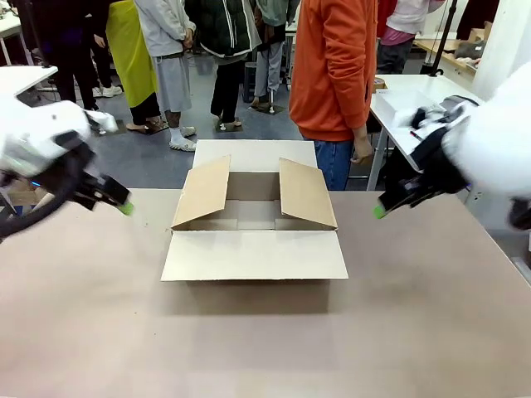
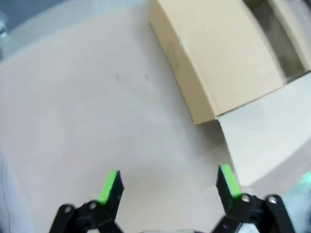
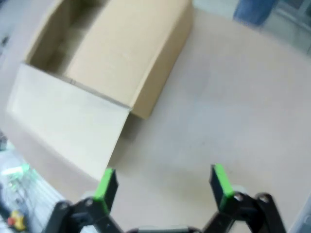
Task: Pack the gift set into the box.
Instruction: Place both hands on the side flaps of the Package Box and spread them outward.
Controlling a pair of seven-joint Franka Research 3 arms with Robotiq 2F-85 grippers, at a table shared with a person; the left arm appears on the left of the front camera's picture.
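Note:
The large brown cardboard box (image 1: 253, 217) stands in the middle of the table with its front and back flaps open and its side flaps folded inward; nothing shows inside it. The gift set is out of view. My left gripper (image 1: 124, 206) hangs to the left of the box; in the left wrist view it (image 2: 169, 184) is open over bare table, with the box (image 2: 218, 58) ahead to the right. My right gripper (image 1: 379, 211) hangs to the right of the box; in the right wrist view it (image 3: 164, 182) is open with nothing between its fingers, the box (image 3: 104, 63) ahead to the left.
A person in an orange top (image 1: 333, 75) stands at the far side behind the box, one hand (image 1: 361, 149) down at the side. Several other people stand farther back. A white table (image 1: 406, 104) stands at the back right. Brown tabletop (image 1: 249, 348) spreads in front.

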